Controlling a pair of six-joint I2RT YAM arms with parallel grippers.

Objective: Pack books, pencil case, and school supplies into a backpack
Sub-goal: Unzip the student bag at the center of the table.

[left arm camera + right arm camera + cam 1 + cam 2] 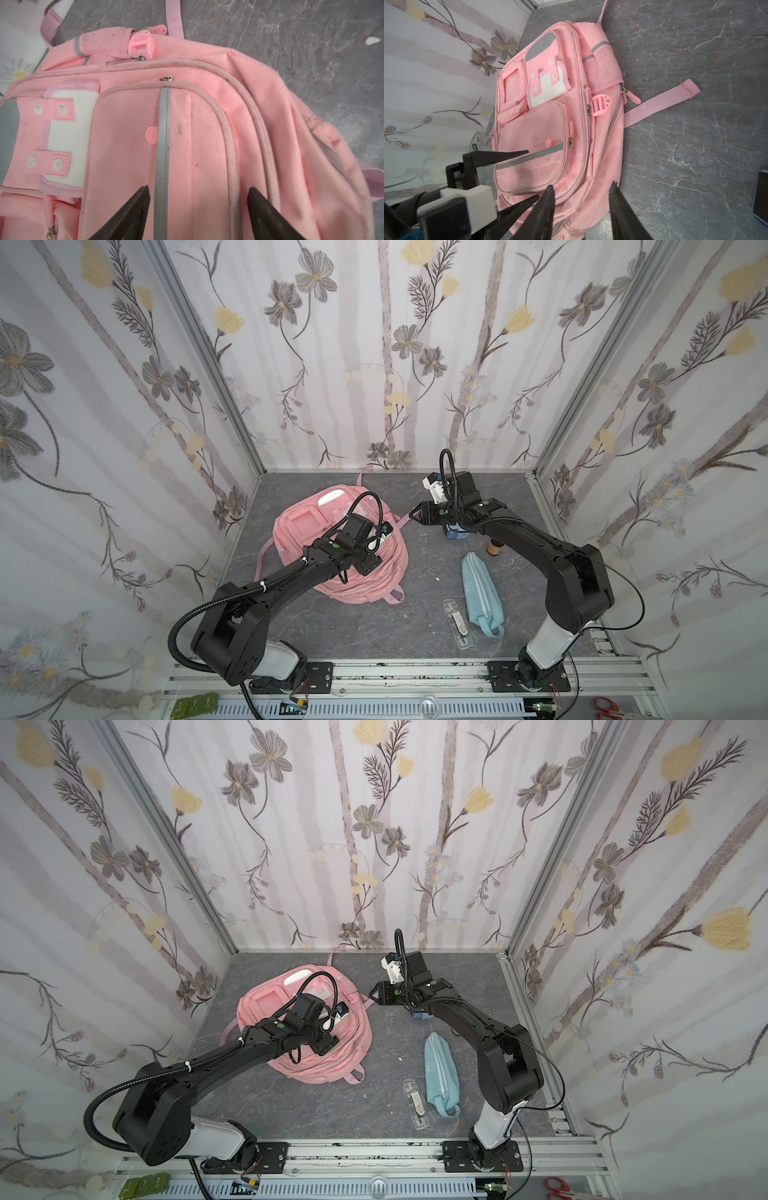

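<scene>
Grey marbled counter [353,630], pink backpack [386,572] face-up directly under left claw [198,188], jaws wide, empty, right claw [581,185] half-spread, empty, backpack just ahead, pencil case [480,593] well behind it.

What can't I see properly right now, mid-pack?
- Blue gadget: both top views, mostly under the right arm.
- Tape roll: right wrist view, half behind the backpack.
- Books: in no view.
- Left tool: left wrist view, contact with backpack unclear.
</scene>
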